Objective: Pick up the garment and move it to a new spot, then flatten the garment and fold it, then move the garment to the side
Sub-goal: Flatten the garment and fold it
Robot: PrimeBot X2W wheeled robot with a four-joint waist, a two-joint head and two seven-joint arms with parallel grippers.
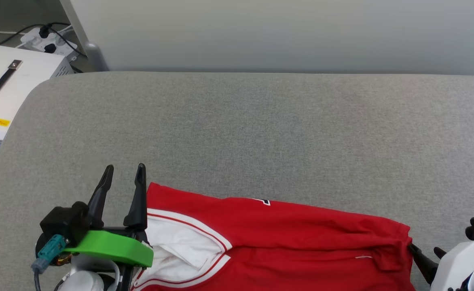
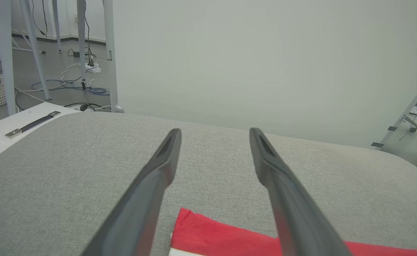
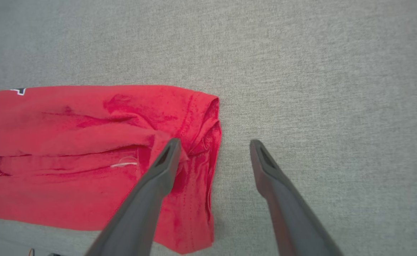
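The garment [image 1: 285,238], a red T-shirt with a white sleeve and red-white striped trim, lies folded along the near edge of the grey surface [image 1: 261,133]. My left gripper [image 1: 124,171] stands open at its left end, one finger beside the red corner [image 2: 194,231], nothing between the fingers. My right gripper [image 3: 214,146] is open over the garment's right edge [image 3: 198,121]; its left finger lies above the red cloth, the other above bare grey fabric. In the head view, dark fingertips [image 1: 421,258] of that gripper show at the garment's right end.
A white box with a black handle [image 1: 6,85] sits beyond the surface's left edge, with a power strip and cables [image 1: 47,38] behind it. A pale wall [image 1: 281,32] runs behind the surface. The far half of the grey surface is bare.
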